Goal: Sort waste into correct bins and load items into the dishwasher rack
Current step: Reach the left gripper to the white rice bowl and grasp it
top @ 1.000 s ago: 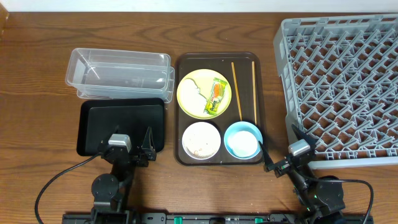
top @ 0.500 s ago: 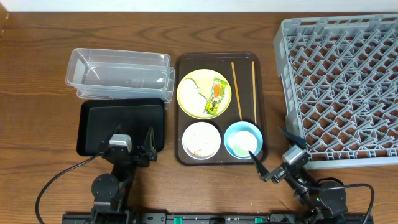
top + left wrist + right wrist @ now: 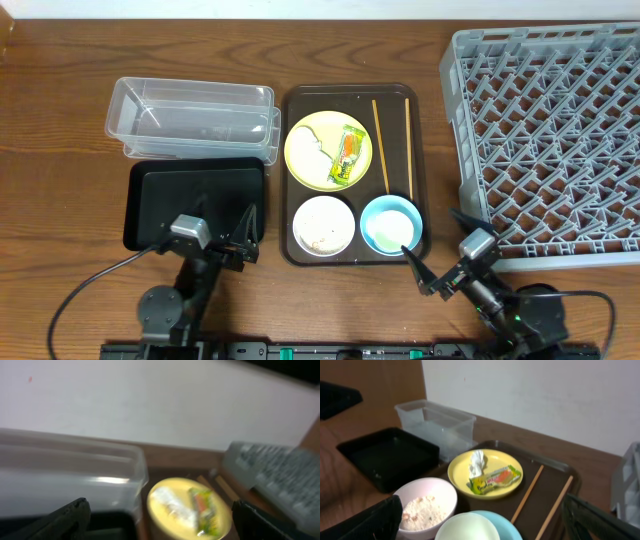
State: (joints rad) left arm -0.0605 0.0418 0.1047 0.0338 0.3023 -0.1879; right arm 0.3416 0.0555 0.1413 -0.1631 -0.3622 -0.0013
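On the brown serving tray (image 3: 420, 130), a pale yellow plate (image 3: 325, 172) holds the green-yellow-orange wrapper (image 3: 347, 156) and the white tissue (image 3: 311, 157). Two chopsticks (image 3: 381, 145) lie to its right. A white bowl (image 3: 323, 225) holds rice and beige scraps; a light blue bowl (image 3: 390, 225) has a pale round thing inside. My left gripper (image 3: 225, 228) is open over the black tray's (image 3: 190, 195) near right corner. My right gripper (image 3: 440, 248) is open just right of the blue bowl. The right wrist view shows the plate (image 3: 460, 472), the wrapper (image 3: 495, 479) and the white bowl (image 3: 425, 505).
The clear tub (image 3: 190, 118) stands behind the black tray. The grey rack (image 3: 550, 130) fills the right side, its near left corner close to my right arm. In the blurred left wrist view, the tub (image 3: 70, 475), plate (image 3: 165, 520) and rack (image 3: 275, 475) show.
My right gripper has swung out from the rack's corner to the left, toward the blue bowl. My left gripper has turned slightly right. Nothing on the table moved.
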